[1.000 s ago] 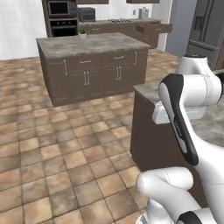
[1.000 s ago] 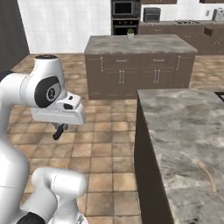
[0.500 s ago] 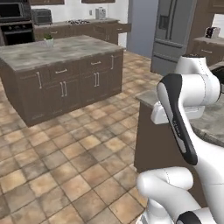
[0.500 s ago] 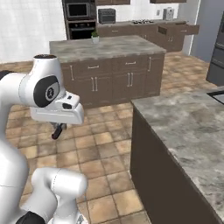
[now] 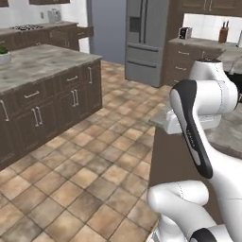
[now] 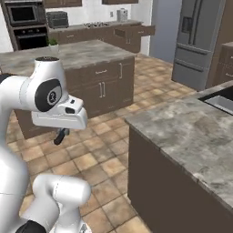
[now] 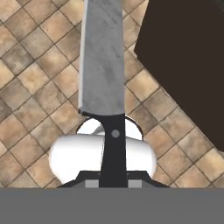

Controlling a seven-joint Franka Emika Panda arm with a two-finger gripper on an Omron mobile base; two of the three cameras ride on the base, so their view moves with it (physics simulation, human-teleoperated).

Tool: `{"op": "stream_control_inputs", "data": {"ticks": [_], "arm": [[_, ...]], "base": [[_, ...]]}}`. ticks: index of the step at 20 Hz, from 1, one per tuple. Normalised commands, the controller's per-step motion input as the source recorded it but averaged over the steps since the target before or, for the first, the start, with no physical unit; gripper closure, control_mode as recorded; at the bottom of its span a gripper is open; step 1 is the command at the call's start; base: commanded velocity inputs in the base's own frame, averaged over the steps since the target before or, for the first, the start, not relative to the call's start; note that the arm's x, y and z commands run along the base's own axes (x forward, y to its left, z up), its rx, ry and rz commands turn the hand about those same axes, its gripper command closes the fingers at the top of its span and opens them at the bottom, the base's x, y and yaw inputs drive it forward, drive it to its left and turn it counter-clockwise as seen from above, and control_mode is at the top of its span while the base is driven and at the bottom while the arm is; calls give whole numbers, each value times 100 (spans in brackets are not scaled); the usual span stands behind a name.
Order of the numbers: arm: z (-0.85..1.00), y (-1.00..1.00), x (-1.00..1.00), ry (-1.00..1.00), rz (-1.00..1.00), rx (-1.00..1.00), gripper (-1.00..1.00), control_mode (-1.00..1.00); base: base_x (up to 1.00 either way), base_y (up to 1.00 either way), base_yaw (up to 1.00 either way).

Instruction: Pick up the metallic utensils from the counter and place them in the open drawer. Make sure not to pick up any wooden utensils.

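A metal knife (image 7: 103, 57) with a grey blade and a black handle stands straight up the hand view over the tiled floor. My gripper (image 7: 113, 176) is shut on its handle. In the right base view the gripper (image 6: 59, 136) hangs under the white hand, left of the counter (image 6: 191, 132) and above the floor. The counter's (image 5: 227, 134) grey veined stone top lies behind the arm in the left base view. An open dark brown drawer (image 6: 135, 31) juts from the far cabinets and is also seen as the drawer (image 5: 83, 32) in the left base view. Wooden utensils are out of view.
A kitchen island (image 6: 86, 57) with a stone top and dark cabinets stands across the tiled floor (image 5: 85, 170). A steel fridge (image 5: 147, 40) is at the back. A sink (image 6: 222, 101) is set in the counter at far right. The counter's dark base (image 7: 192, 61) is beside the knife.
The whole picture has swung: the base has turned, so the island slid left and the fridge came into view. The arm keeps its pose with the knife held.
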Motion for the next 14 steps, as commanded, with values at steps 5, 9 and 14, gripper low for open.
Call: {"op": "stream_control_inputs", "data": {"ticks": [5, 9, 14], "arm": [[0, 0, 0, 0, 0, 0, 100, 100], [0, 0, 0, 0, 0, 0, 100, 100], [0, 0, 0, 0, 0, 0, 100, 100]], "base": [[100, 100, -47], [100, 100, -45], [100, 100, -43]]}}
